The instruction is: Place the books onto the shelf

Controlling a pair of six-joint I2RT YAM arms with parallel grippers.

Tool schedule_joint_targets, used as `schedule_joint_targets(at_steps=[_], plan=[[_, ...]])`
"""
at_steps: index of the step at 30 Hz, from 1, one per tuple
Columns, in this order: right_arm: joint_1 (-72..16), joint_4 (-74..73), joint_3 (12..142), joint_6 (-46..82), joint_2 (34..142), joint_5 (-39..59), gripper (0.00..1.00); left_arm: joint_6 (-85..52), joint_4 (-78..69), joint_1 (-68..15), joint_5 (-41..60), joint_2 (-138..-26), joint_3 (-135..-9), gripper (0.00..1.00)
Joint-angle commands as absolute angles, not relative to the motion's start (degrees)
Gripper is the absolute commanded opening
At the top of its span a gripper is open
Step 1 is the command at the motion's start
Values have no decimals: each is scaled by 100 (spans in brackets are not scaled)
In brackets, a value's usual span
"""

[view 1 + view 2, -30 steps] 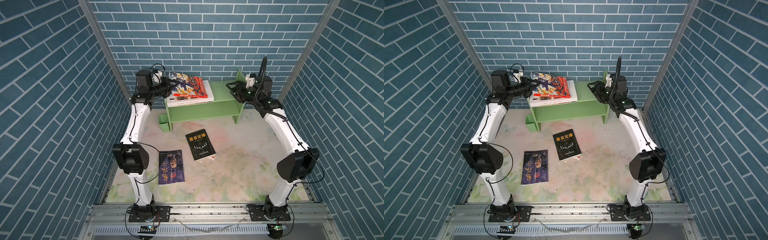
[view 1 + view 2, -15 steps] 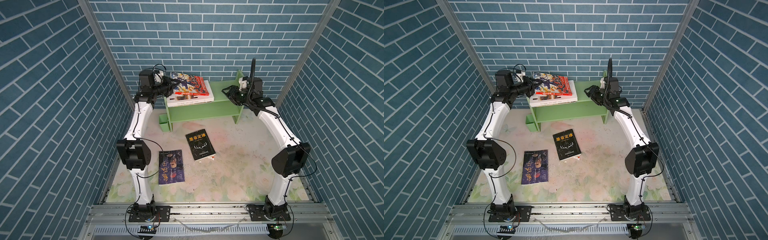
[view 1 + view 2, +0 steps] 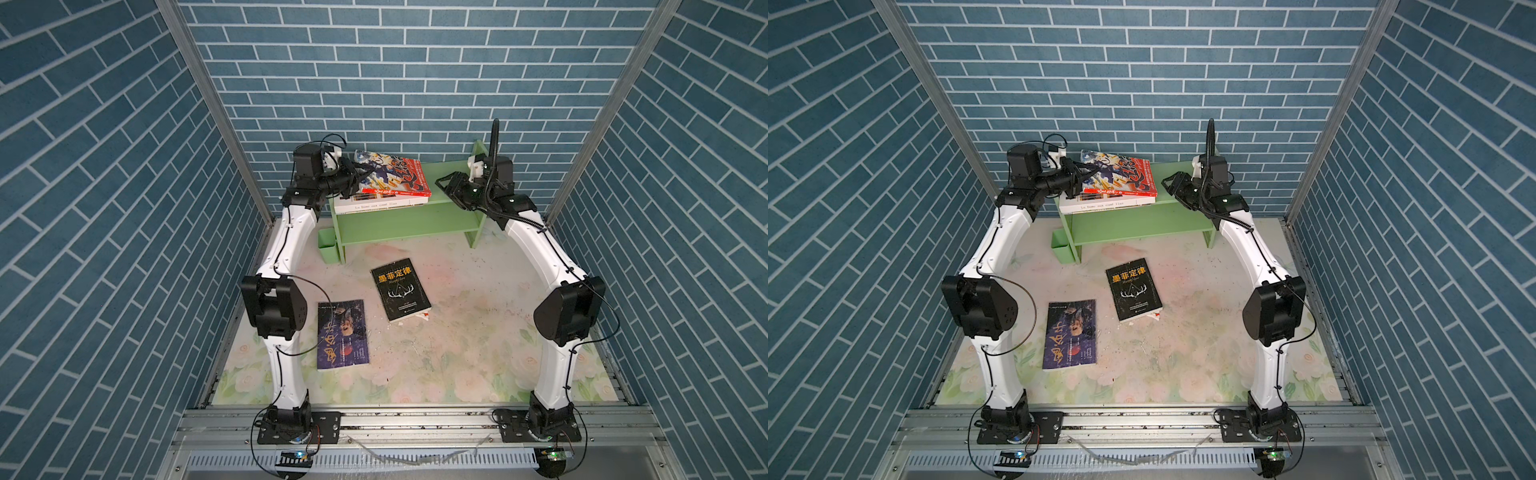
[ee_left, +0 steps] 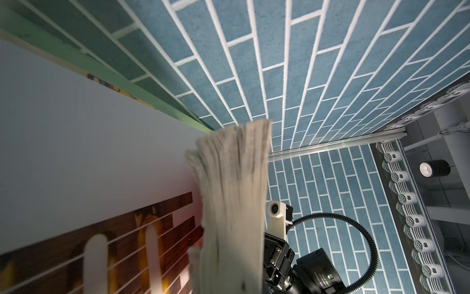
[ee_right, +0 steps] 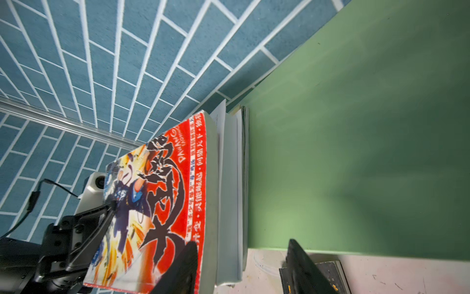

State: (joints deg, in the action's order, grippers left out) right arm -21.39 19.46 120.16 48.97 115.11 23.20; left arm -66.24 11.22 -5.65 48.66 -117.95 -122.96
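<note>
On the top tier of the shelf (image 3: 432, 210), a red book (image 3: 392, 174) with a busy illustrated cover is lying on a white book (image 3: 380, 204), the two forming a flat stack at the shelf's left end. The left gripper (image 3: 359, 178) is clamping the red book by its left edge. In the right wrist view one finger is pressing on the cover, and that end seems to be riding a little above the white cover beneath. I judge the book is being slid or squared onto the stack, which would explain a grip at the outer edge.

The right gripper (image 3: 445, 187) is hovering over the bare right half of the tier, just beside the stack. Its jaws are standing apart with nothing between them, probably waiting to steady or push the books.

Two more books are waiting flat on the floral mat (image 3: 478, 332) in front, apart from each other: a black book (image 3: 400, 289) with gold characters, and a dark blue book (image 3: 343, 334) nearer the left arm. A green cup (image 3: 328, 249) is sitting beside the shelf's left leg.
</note>
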Motion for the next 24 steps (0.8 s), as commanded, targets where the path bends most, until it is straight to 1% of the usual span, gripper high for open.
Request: schedule_joint_targets(at_steps=[1, 5, 11, 20, 24], plan=[[-2203, 1775, 12164, 4712, 11539, 2460, 56, -6521, 710, -562, 4851, -11454, -12154, 0], [-2276, 1775, 12162, 4694, 11519, 2457, 56, -6463, 683, -563, 4789, -11332, -11935, 1], [-2389, 1769, 12163, 4693, 11566, 2487, 55, -6407, 695, -563, 4696, -11174, -11739, 19], [-2530, 1724, 12287, 4702, 11654, 2461, 54, -6408, 681, -563, 4606, -11171, -11785, 18], [-2538, 1742, 12305, 4707, 11663, 2443, 54, -6420, 607, -563, 4597, -11227, -11751, 16]])
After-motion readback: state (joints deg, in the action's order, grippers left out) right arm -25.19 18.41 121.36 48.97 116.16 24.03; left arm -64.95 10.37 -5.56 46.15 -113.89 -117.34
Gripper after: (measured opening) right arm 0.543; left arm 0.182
